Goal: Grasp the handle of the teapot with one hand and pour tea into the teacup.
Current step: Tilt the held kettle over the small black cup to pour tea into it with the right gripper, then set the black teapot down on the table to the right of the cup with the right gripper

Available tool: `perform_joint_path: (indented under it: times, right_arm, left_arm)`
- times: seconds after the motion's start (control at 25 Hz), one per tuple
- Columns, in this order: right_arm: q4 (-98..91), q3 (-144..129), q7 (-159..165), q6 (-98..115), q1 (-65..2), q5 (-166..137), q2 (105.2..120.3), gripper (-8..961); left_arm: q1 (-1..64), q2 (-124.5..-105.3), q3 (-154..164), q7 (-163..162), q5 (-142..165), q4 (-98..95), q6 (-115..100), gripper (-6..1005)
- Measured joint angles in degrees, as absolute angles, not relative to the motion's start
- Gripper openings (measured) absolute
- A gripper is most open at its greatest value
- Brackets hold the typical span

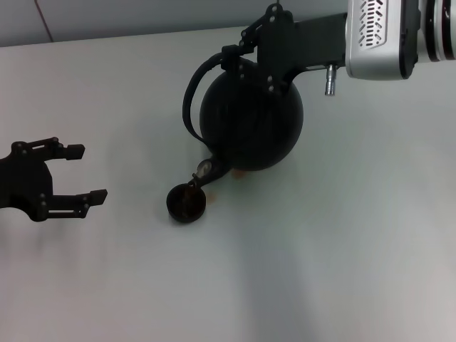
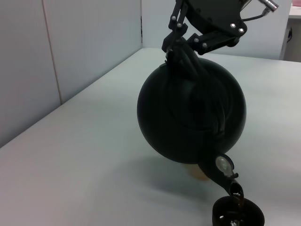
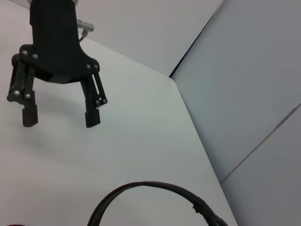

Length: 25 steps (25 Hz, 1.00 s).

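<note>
head view: right tool (image 1: 239, 60) clenched on handle (image 1: 191, 100), teapot (image 1: 251, 121) tilted, spout over teacup (image 1: 187, 202). left tool (image 1: 80, 173) released, idle above desk (image 1: 342, 249).

Teapot (image 1: 251, 121): matt black, smooth body; handle (image 1: 191, 100) black with a faint sheen. Teacup (image 1: 187, 203): dark, glossy at the rim. Table (image 1: 342, 242): smooth, matt white. Right gripper (image 1: 242, 60): black matt links with bright metal rivets; its wrist housing (image 1: 381, 35) is silvery metal.

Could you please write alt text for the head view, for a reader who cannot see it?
The right hand holds the tilted black teapot by its handle, the spout over the small teacup. The left hand hovers open, apart, at the left.
</note>
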<state>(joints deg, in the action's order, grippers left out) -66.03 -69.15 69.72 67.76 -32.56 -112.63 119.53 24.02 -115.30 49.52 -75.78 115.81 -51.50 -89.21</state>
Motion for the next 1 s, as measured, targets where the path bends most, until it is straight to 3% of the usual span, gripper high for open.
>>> perform_joint_path:
  times: [0.24,1.0]
  right_arm:
    - [-66.0,-68.7,69.1,67.7,-31.1,-108.7,119.6,111]
    - [-62.3,-67.8,60.1,61.7,-17.9,-85.2,119.82,100]
  left_arm:
    - [23.9,-115.3,49.5,-75.8,115.8,-51.5,-89.2,870]
    - [24.4,-115.6,49.4,-76.1,115.8,-52.1,-89.5,870]
